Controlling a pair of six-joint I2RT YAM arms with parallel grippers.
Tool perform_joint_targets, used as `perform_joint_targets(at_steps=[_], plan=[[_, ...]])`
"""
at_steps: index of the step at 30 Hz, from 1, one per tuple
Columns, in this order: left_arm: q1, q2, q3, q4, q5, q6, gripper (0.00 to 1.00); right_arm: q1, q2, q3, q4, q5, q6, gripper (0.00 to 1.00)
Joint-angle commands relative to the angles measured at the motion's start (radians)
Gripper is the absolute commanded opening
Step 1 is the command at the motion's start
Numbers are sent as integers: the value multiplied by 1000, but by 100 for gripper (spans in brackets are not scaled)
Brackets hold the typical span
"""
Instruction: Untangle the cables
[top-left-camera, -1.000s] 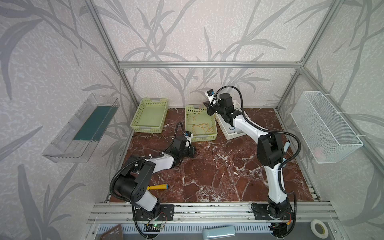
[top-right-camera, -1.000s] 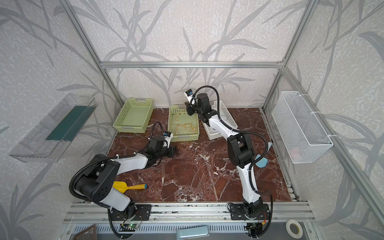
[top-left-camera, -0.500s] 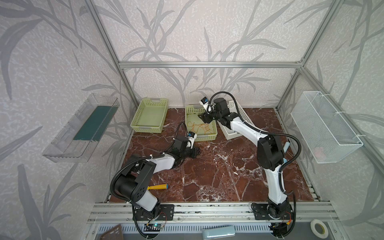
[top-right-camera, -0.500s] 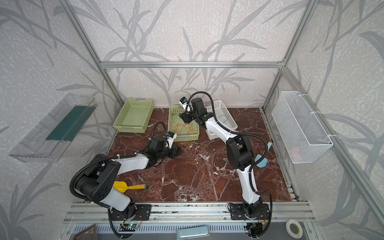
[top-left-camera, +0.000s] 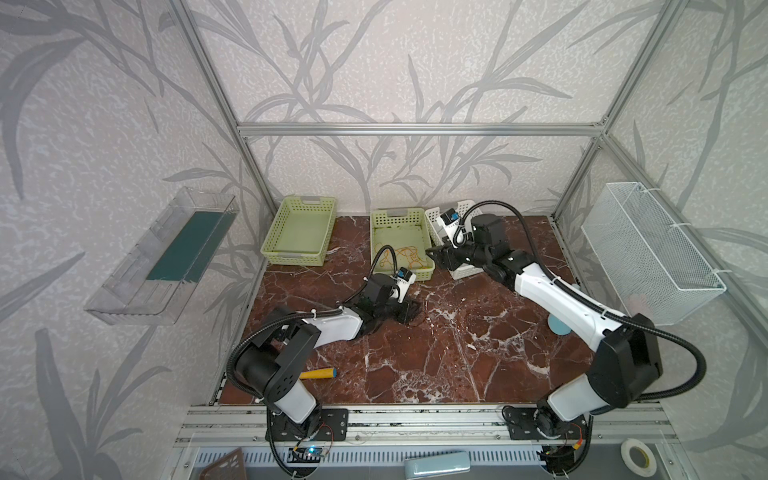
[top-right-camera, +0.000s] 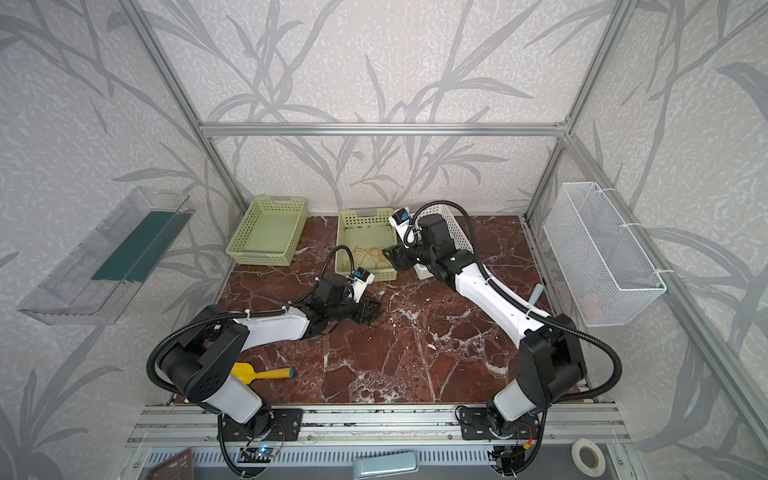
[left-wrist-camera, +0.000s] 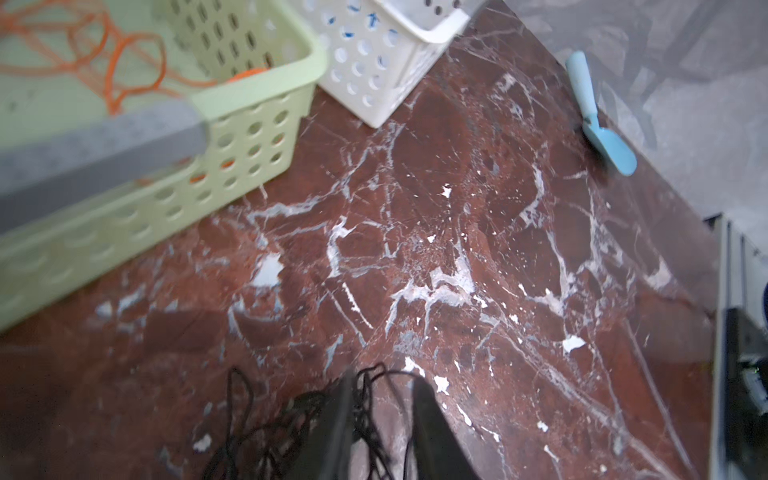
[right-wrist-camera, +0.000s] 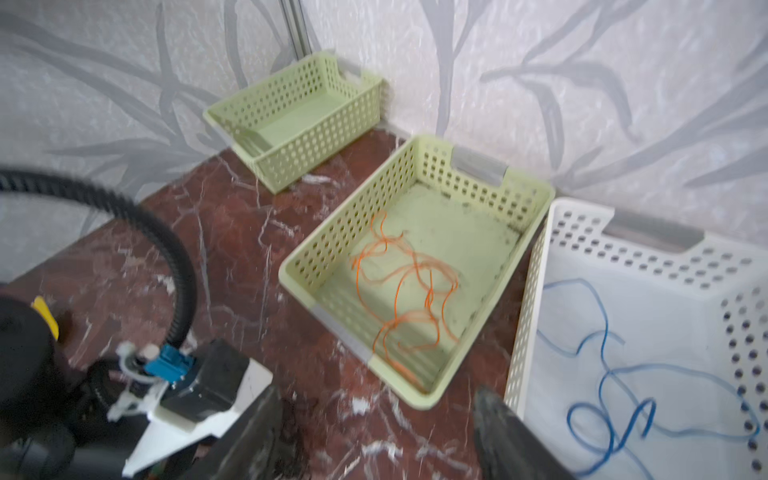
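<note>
Surface (top-left-camera: 457, 345): white basket (right-wrist-camera: 582, 232) has blue cables (right-wrist-camera: 665, 366), middle green basket (right-wrist-camera: 523, 208) has orange cables (right-wrist-camera: 415, 270). Black tangle (left-wrist-camera: 266, 432) loose on surface at left jaws: half parted, a few strands in the gap, looks unpinched, bulk just beside. Right jaws wide, empty, by the baskets, well apart. Left arm (top-left-camera: 336, 326) nearer.

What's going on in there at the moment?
The left gripper sits low on the table, fingers slightly apart with a tangle of black cables between them. The right gripper hangs open and empty near the green basket holding the orange cables. The blue cables lie in the white basket beside it. Orange and blue look sorted; the black tangle is not yet undone.
</note>
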Motion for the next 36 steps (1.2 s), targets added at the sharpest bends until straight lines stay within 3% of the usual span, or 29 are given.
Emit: perform_joint_targets(at_steps=[1, 3, 6, 12, 20, 23, 26, 36], plan=[[-7, -54, 22, -16, -58, 43, 42, 0, -50, -170, -25, -15, 48, 67], [-5, -88, 16, -23, -99, 62, 51, 2, -70, -234, -20, -19, 61, 64], [-4, -114, 38, -97, -152, 108, 55, 8, -65, -284, 15, -61, 91, 62], [24, -189, -82, -16, -325, 48, 43, 79, 26, -282, 65, -72, 82, 63], [151, -155, -195, 39, -344, -150, 40, 172, 219, -160, 72, -65, 73, 66], [155, -118, -198, 55, -333, -213, 40, 186, 259, -144, 78, -55, 83, 66], [156, -66, -200, 124, -237, -239, 40, 190, 271, -145, 103, -59, 96, 64], [155, 10, -304, 418, -178, -403, 44, 202, 330, -114, 115, -42, 100, 52]])
